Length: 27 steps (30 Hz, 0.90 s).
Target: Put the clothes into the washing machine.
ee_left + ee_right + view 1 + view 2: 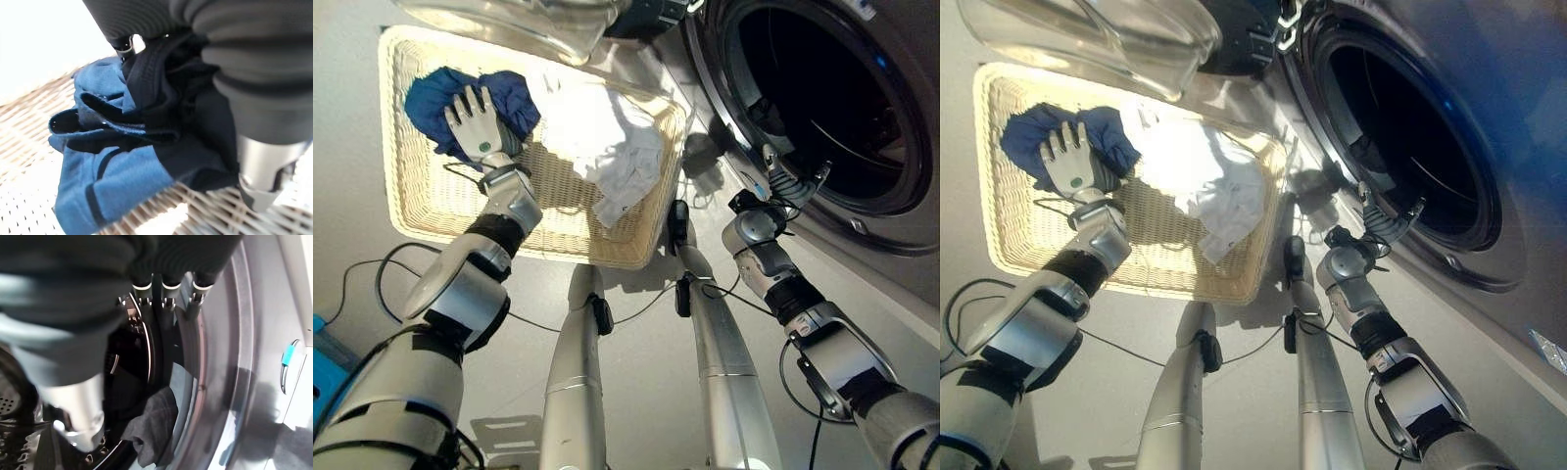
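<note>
Clothes waited in two places: two pieces in the basket and one dark grey piece already at the drum's mouth. The left hand (478, 122) lay on the crumpled blue cloth garment (514, 98) with its fingers straight and spread flat, pressing rather than pinching, probably so as to gather the cloth before closing on it; the left wrist view showed the blue folds bunched directly under that hand. Just beside the blue piece lay a crumpled white cloth garment (622, 162), touching it at one edge, and both rested inside the single pale woven wicker basket (411, 196), a shallow rectangle standing on the floor in front of the machine, near enough for a short carry. The right hand (781, 179) reached at the lower rim of the round opening of the silver front-loading washing machine (862, 211); its fingers ran out straight along the door seal and held nothing, which reads as a hand that had let go. Below those fingers, in the right wrist view, the dark grey cloth garment (154, 423) hung over the drum's lip, half inside. One clear door (519, 24) of the machine stood swung open above the basket.
</note>
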{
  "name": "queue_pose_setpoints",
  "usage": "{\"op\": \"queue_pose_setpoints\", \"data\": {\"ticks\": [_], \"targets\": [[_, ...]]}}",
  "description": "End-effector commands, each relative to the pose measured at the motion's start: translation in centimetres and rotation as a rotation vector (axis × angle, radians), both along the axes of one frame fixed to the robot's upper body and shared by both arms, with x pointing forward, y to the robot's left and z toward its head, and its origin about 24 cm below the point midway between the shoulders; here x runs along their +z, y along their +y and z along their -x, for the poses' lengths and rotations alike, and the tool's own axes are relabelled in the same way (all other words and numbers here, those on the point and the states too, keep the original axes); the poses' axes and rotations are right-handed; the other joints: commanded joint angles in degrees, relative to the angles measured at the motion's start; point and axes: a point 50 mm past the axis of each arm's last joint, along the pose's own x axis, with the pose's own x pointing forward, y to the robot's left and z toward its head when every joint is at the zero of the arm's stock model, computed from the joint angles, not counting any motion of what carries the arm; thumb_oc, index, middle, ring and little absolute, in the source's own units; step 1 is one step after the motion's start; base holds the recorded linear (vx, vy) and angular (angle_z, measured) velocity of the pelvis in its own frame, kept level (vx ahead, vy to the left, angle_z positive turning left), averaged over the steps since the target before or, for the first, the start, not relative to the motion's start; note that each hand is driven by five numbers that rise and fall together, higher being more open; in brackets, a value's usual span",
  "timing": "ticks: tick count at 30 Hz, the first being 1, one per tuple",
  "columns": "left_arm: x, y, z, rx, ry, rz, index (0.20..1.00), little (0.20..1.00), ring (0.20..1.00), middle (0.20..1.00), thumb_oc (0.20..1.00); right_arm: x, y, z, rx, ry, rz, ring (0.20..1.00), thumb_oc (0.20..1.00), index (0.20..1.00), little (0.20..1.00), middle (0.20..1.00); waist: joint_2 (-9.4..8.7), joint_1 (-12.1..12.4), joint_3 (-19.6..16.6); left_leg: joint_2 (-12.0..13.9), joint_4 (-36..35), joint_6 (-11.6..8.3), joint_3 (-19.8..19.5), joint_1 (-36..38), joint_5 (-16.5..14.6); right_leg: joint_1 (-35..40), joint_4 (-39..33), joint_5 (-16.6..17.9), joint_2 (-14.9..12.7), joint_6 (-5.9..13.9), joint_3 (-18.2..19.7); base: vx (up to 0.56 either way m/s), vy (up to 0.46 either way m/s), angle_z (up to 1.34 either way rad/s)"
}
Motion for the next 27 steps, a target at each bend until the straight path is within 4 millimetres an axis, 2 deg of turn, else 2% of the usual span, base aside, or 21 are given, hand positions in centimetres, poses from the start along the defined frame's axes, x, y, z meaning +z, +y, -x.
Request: {"op": "queue_pose_setpoints", "data": {"ticks": [1,2,9,15,24,26,27], "targets": [[-1.9,3.7,0.7,0.121,0.173,0.072,0.576,0.576,0.576,0.576,0.576,0.5,-0.6,0.5,-0.016,-0.063,-0.076,1.000,1.000,1.000,1.000,1.000,-2.43,0.32,-1.04,-3.84,5.06,-0.91,3.74,-1.29,-3.32,2.75,-8.15,8.24,1.12,5.72,-2.09,0.00,0.000,0.00],[-1.8,3.6,0.5,0.102,0.182,0.077,0.200,0.200,0.200,0.200,0.200,0.5,-0.6,0.6,-0.021,-0.065,-0.083,1.000,1.000,1.000,1.000,1.000,-2.51,0.27,-1.04,-3.82,5.07,-0.81,3.78,-1.34,-3.33,2.69,-8.08,8.24,1.14,5.73,-2.07,0.00,0.000,0.00],[-1.1,3.2,0.3,0.019,0.131,0.040,0.200,0.200,0.200,0.200,0.200,-0.3,-1.1,0.7,-0.008,-0.062,-0.125,1.000,1.000,1.000,1.000,1.000,-2.53,0.27,-1.04,-4.04,5.51,-0.46,3.88,-0.49,-3.80,3.39,-7.98,8.26,1.16,5.76,-1.97,0.00,0.000,0.00],[-0.3,2.9,0.4,-0.055,-0.003,0.001,0.200,0.200,0.200,0.200,0.200,-0.6,-1.2,1.1,0.014,-0.082,-0.119,1.000,1.000,1.000,1.000,1.000,-2.33,0.39,-1.04,-4.15,5.71,-0.51,4.13,1.87,-4.14,5.58,-7.46,7.60,1.21,5.65,-2.08,0.00,0.000,0.00],[-0.9,2.6,0.7,-0.232,-0.182,0.226,0.200,0.200,0.200,0.200,0.200,-1.4,-1.6,1.7,0.001,-0.085,-0.128,1.000,1.000,1.000,1.000,1.000,-1.64,0.80,-1.04,-4.36,5.53,-0.34,4.40,5.44,-4.63,8.89,-6.40,6.25,1.20,5.35,-2.50,-0.01,0.007,0.00],[-1.0,1.5,0.8,-0.376,-0.310,0.418,0.200,0.200,0.200,0.200,0.200,-1.1,-1.3,1.8,0.009,-0.100,-0.089,1.000,1.000,1.000,1.000,1.000,-1.38,1.09,-1.04,-4.63,5.06,-0.09,4.27,6.91,-4.85,10.29,-6.52,5.86,1.22,5.20,-2.68,0.00,0.000,0.00],[-1.1,1.3,0.8,-0.406,-0.326,0.453,0.200,0.200,0.200,0.200,0.200,-1.0,-1.1,1.8,0.016,-0.105,-0.078,1.000,1.000,1.000,1.000,1.000,-1.33,1.15,-1.04,-4.71,5.01,-0.05,4.21,7.12,-4.91,10.50,-6.51,5.77,1.23,5.17,-2.71,0.00,0.000,0.00]]}}
